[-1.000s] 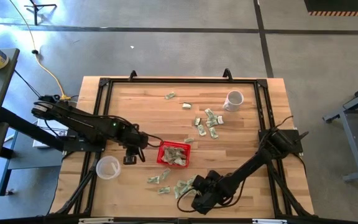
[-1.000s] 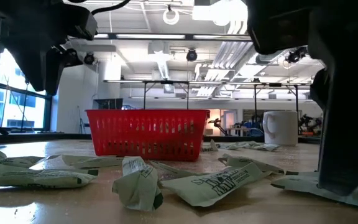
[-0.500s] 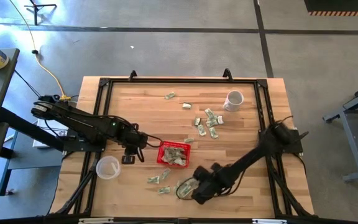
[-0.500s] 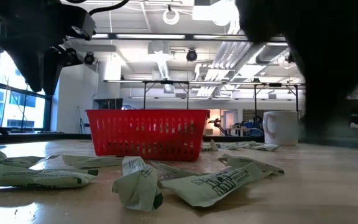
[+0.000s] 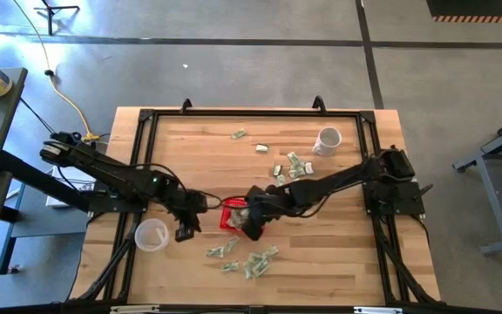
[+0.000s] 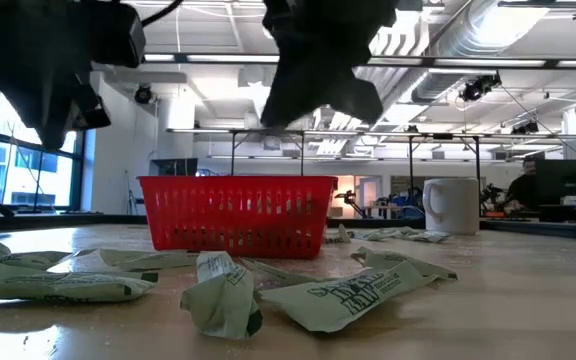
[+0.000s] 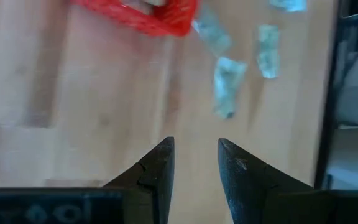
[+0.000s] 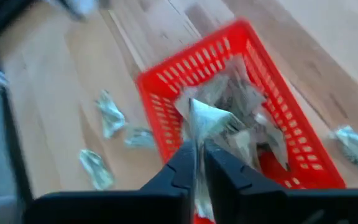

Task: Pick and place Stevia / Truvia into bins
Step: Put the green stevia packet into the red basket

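The right gripper (image 8: 199,163) is clamping a pale green sachet (image 8: 205,118) between its fingers, hovering directly above the red mesh basket (image 5: 234,207), which is already holding several sachets. The left gripper (image 7: 195,163), fingers slightly apart and holding nothing, is hanging over bare table (image 5: 190,148) just beside the basket. More sachets are lying scattered on the table (image 5: 257,261) near the front edge and toward a white mug (image 5: 327,140).
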Robot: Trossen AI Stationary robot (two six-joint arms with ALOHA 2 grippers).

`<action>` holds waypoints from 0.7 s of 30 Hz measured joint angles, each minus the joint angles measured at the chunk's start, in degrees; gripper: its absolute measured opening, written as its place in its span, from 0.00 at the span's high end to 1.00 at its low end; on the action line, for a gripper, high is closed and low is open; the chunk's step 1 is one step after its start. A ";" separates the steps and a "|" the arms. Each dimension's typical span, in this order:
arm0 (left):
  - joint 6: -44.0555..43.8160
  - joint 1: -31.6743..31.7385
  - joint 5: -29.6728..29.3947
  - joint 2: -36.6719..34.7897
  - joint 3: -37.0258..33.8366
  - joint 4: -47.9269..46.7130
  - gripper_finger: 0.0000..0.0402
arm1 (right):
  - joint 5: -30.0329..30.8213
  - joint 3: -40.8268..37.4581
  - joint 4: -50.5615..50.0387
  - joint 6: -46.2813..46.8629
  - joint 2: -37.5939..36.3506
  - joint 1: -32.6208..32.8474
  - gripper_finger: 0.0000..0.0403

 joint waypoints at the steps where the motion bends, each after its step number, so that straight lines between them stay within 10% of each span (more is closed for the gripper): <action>1: -1.31 -0.90 0.06 0.02 0.00 0.69 0.61 | -0.72 -0.02 0.08 0.23 0.41 -0.26 0.91; 10: -12.47 -7.44 -7.63 4.48 0.02 6.93 0.61 | -4.87 0.09 -0.20 -1.31 -0.71 -0.55 0.52; 21: -10.59 -15.91 -17.11 18.55 4.20 17.61 0.60 | 8.02 0.21 -24.63 -7.79 -6.57 8.61 0.26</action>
